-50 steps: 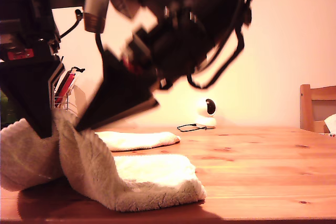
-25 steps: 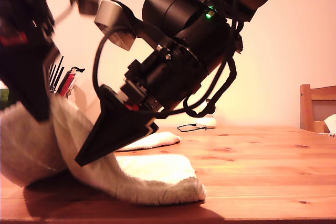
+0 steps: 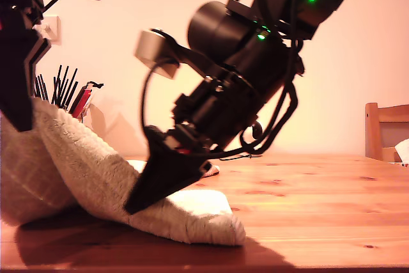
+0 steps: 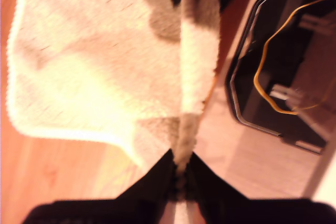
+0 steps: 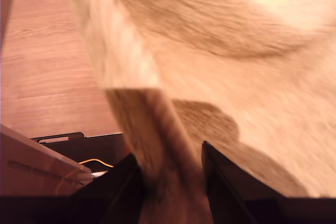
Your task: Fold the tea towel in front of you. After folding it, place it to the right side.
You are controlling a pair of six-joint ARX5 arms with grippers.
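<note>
At the exterior view's left, an arm's gripper (image 3: 19, 103) pinches the towel (image 3: 96, 177) and holds its edge up off the table (image 3: 319, 202). At centre, another gripper (image 3: 144, 199) presses its tip on the towel. In both wrist views my first gripper (image 4: 178, 174) and my second gripper (image 5: 170, 169) each clamp a towel fold.

The towel (image 3: 83, 171) ran off the exterior view's left edge, its far part hidden behind an arm (image 3: 223, 107). The chair (image 3: 385, 131) was cut by that view's right edge. The second wrist view was blurred (towel (image 5: 220, 61) weave unreadable there).
</note>
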